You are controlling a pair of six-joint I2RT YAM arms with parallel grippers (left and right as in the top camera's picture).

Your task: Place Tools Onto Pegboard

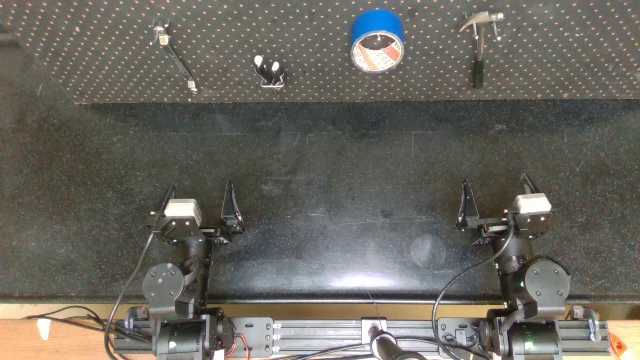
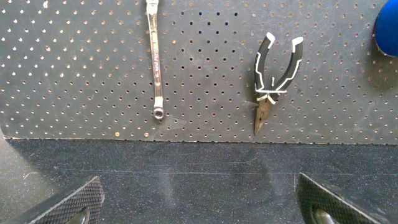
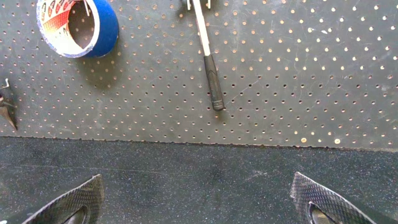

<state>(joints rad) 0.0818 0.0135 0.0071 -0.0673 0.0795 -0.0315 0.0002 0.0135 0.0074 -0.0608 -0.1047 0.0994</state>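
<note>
1. Wrench point(image 1: 178, 58), pliers point(image 1: 270, 72), tape roll point(image 1: 375, 22) and hammer point(image 1: 482, 45) are being carried by the pegboard point(image 1: 320, 50), upper frame; placing seems finished.
2. Left hand point(image 1: 198, 195) and right hand point(image 1: 496, 190) are being held apart, empty; no next move seems needed.

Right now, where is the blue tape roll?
In the top view the tape roll hangs on the pegboard, right of the middle, between the pliers at left and the hammer at right.
</note>
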